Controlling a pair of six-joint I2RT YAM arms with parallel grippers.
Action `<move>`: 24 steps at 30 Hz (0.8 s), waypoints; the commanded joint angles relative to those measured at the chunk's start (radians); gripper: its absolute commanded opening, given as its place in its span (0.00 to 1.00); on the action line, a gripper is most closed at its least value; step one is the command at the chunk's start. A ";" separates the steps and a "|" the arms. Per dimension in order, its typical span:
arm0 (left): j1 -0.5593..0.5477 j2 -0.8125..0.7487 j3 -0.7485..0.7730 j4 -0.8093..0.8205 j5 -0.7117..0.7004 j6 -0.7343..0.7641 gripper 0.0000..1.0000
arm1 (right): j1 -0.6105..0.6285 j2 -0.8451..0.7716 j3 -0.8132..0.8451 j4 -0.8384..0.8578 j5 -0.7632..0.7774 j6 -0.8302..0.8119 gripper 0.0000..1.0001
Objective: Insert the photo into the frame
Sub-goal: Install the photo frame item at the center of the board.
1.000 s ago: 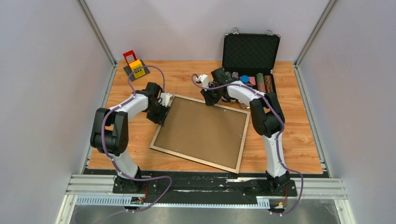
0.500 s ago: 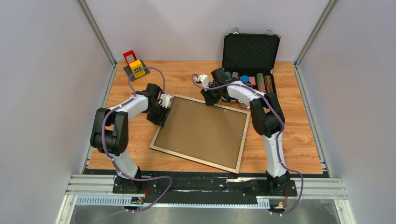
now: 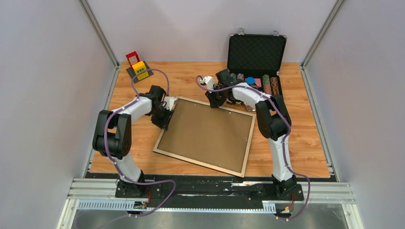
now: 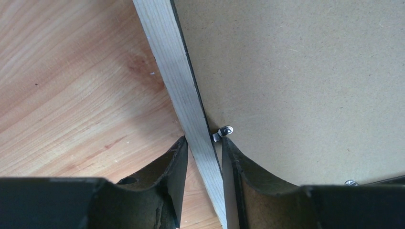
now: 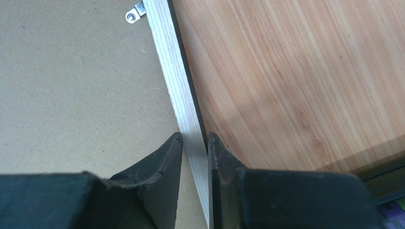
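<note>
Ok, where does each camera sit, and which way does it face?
Top external: above and behind the bases, looking down on the table; left arm and right arm whole.
Left wrist: on that arm's wrist, looking down past the left gripper, fingers straddling a frame rail.
Right wrist: likewise, right gripper, far rail.
Shared: frame and backing board.

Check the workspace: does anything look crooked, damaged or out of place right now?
Only the frame sits askew, rotated against the table edges, brown backing board facing up. No damage or spills visible; the photo is not in sight.
</note>
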 commanded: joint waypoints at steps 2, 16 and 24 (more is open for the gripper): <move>-0.002 0.012 0.002 0.024 0.005 0.013 0.37 | 0.008 -0.024 -0.019 -0.040 -0.034 0.002 0.22; -0.002 0.021 0.009 0.053 0.039 0.011 0.33 | 0.008 -0.023 -0.020 -0.040 -0.037 0.002 0.22; -0.001 0.035 0.033 0.070 0.073 0.027 0.27 | 0.008 -0.016 -0.021 -0.042 -0.039 0.000 0.22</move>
